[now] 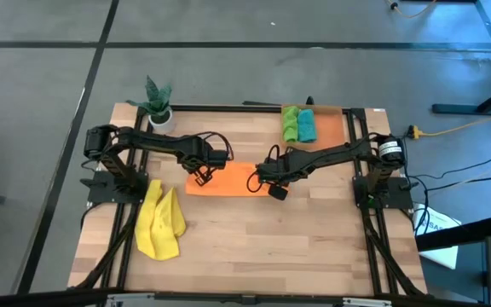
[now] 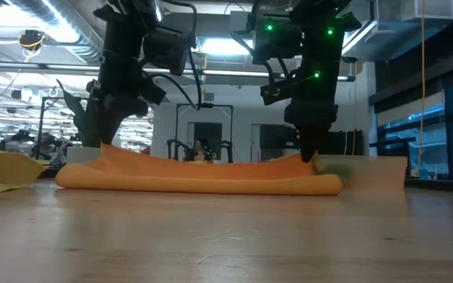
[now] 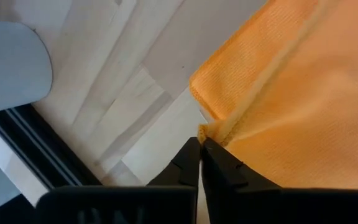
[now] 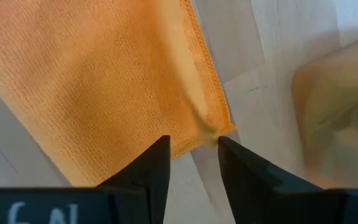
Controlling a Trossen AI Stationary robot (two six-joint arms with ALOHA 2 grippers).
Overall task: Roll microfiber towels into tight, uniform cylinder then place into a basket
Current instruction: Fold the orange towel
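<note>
An orange towel point(image 1: 224, 181) lies spread mid-table, its near side a rounded fold point(image 2: 203, 185). My left gripper point(image 1: 201, 177) is shut at its left end. My right gripper point(image 1: 273, 186) stands open at its right end, a fingertip on either side of the towel's corner point(image 4: 215, 132), with bare table between the fingers. A yellow towel point(image 1: 160, 223) lies crumpled at the near left. A green roll point(image 1: 290, 124) and a teal roll point(image 1: 306, 126) lie side by side in the orange basket point(image 1: 331, 128) at the far right. My left gripper pinches the orange towel's hemmed edge at its left-end corner point(image 3: 207, 132) between its two fingertips, coming from above and slanting down. That end is raised off the wood point(image 2: 107, 153). A ridge runs from it across the cloth, and the right end is raised too; the middle lies on the table.
A small potted plant point(image 1: 156, 101) stands at the far left corner; its white pot point(image 3: 11, 62) shows in the left wrist view. Bare wood lies across the near half of the table point(image 1: 262, 247). Black frame rails run along both side edges.
</note>
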